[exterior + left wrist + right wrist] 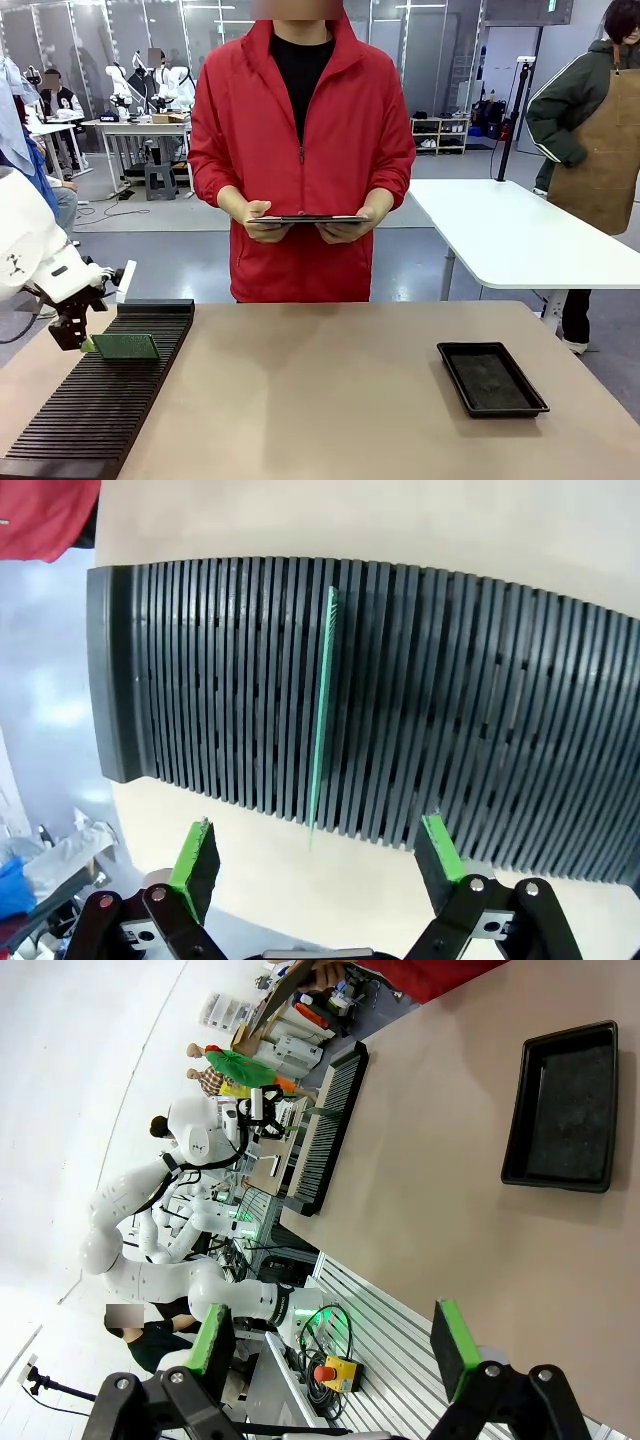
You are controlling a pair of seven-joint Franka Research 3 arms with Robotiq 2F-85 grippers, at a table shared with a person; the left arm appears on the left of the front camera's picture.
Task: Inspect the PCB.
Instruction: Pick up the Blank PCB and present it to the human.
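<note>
On the left, our left gripper [75,335] sits by the rack [100,410], jaws spread wide and green pads clear of the PCB [125,346]. That thin green board stands on edge in a slot of the ribbed black rack. The table [320,400] is smooth matte tan. Across it, a person in a glossy red jacket holds a flat tablet [308,218]. Further right we see a shallow black rectangular tray [492,378]. Our right gripper [330,1330] hangs above the table, jaws spread. Grey floor and a white table [520,235] lie beyond.
</note>
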